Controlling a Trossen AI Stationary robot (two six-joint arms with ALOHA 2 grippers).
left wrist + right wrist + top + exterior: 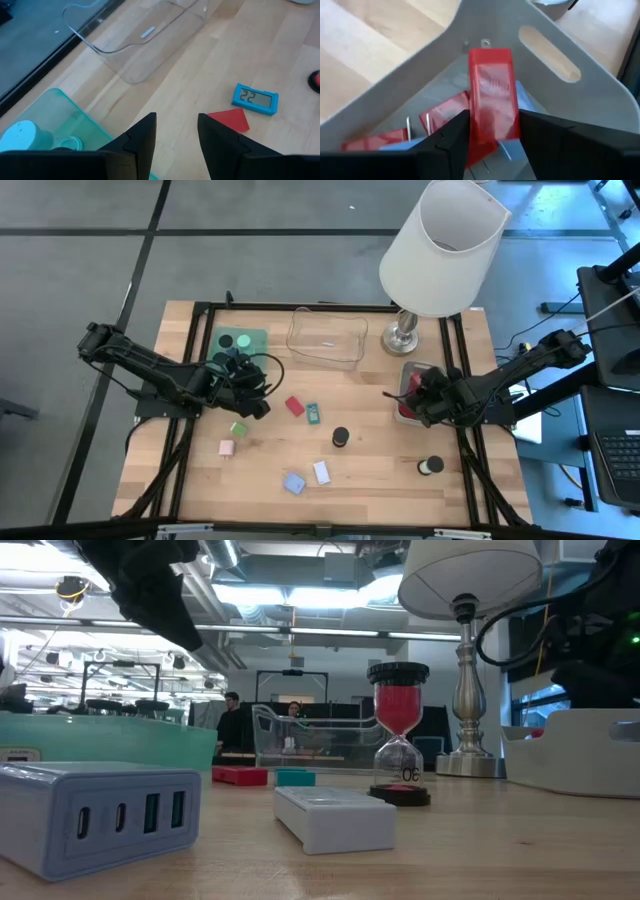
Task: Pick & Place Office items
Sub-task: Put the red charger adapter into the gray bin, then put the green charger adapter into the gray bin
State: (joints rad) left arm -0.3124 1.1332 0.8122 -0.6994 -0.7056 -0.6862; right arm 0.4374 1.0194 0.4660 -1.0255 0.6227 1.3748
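Right gripper (492, 131): over the grey tray (409, 370) at the table's 3 o'clock edge, fingers opening to let go of a red packet (491, 104) upright above the tray's contents.
Grey tray contents: more red pieces (447, 116) lie flat inside, some with metal prongs.
Left gripper (176, 137): fingers apart, grasping nothing; hovers at the green tray (243, 341) corner, toward 10 o'clock.
Green tray contents: black round pieces (227, 340) and a teal one.
Clear tray (327, 337): at 12 o'clock; nothing visible inside.
Loose office items: red block (294, 406) and teal digital clock (313, 413) near centre; sand timer (340, 437) just toward 5 o'clock of them; green block (238, 428) and pink block (227, 448) at 8 o'clock; blue charger (294, 483) and white block (321, 472) at 6 o'clock; black cylinder (431, 466) at 4 o'clock.
Step in hand: judged to be placing the red packet into the grey tray.
Next move: finish opening the right fingers, so the packet is let go into the grey tray; the left arm's nearest candidate is the red block.
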